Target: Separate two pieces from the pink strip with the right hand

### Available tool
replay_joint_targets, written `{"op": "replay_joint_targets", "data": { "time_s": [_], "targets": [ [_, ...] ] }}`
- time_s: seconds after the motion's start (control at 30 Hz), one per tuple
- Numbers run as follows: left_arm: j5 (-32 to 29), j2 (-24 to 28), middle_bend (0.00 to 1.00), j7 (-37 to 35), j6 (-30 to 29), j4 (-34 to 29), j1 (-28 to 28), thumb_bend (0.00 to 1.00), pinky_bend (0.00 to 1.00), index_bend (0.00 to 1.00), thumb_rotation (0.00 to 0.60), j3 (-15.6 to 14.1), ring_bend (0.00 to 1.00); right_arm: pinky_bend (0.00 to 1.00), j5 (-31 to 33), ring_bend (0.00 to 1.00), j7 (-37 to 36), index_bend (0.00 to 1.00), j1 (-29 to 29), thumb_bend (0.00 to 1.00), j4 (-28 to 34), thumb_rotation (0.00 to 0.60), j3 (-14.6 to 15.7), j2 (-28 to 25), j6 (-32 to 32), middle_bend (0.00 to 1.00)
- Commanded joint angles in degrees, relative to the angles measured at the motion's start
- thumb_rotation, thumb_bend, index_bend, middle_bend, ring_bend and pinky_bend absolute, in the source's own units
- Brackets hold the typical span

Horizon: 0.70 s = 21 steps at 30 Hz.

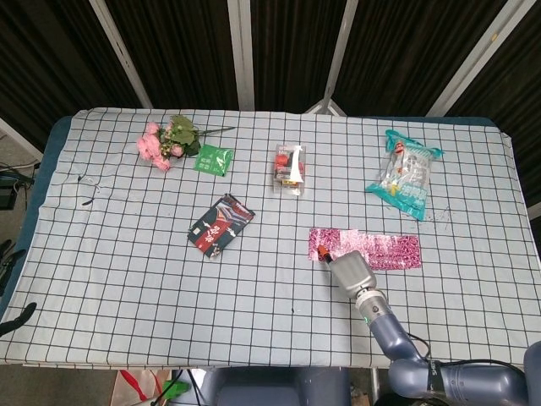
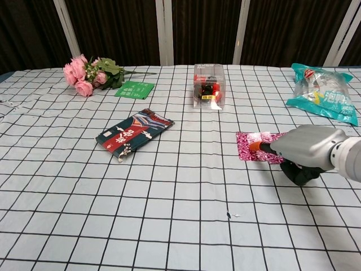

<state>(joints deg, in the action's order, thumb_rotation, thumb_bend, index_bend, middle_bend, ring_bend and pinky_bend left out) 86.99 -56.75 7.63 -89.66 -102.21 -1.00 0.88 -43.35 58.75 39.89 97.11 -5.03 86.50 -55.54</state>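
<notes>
The pink strip [image 1: 385, 248] lies flat on the checked cloth at the right of the middle, a shiny patterned band running left to right; its left end [image 2: 248, 142] shows in the chest view. My right hand [image 1: 350, 271] lies low over the strip's left part, its silver back up. One orange fingertip [image 2: 255, 147] touches the strip near its left end. The other fingers are tucked under the hand [image 2: 304, 150] and hidden, so I cannot tell whether they grip the strip. My left hand shows at the left edge of the head view.
A teal snack bag [image 1: 404, 173] lies at the back right. A clear box with red contents [image 1: 289, 167] is at the back middle, and a dark packet [image 1: 220, 224] is left of the strip. Pink flowers [image 1: 166, 140] and a green sachet [image 1: 213, 159] are at the back left.
</notes>
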Motion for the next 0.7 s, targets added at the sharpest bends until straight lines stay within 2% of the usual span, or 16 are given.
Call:
{"op": "replay_joint_targets", "data": {
  "time_s": [0.03,0.7],
  "targets": [
    [-0.07,0.09,0.00,-0.18,-0.12,-0.01,-0.06,0.35,0.09,0.15,0.600,0.04,0.00,0.69,0.71,0.84,0.30,0.07,0.68,0.81,-0.25,0.600,0.45,0.62,-0.11,0.80],
    [-0.14,1.04,0.00,-3.25,-0.42,0.52,-0.22,0.35,0.09,0.15,0.600,0.14,0.00,0.69,5.13,0.84,4.32,0.07,6.35,0.82,-0.23,0.600,1.79,6.90,-3.33,0.81]
  ]
}}
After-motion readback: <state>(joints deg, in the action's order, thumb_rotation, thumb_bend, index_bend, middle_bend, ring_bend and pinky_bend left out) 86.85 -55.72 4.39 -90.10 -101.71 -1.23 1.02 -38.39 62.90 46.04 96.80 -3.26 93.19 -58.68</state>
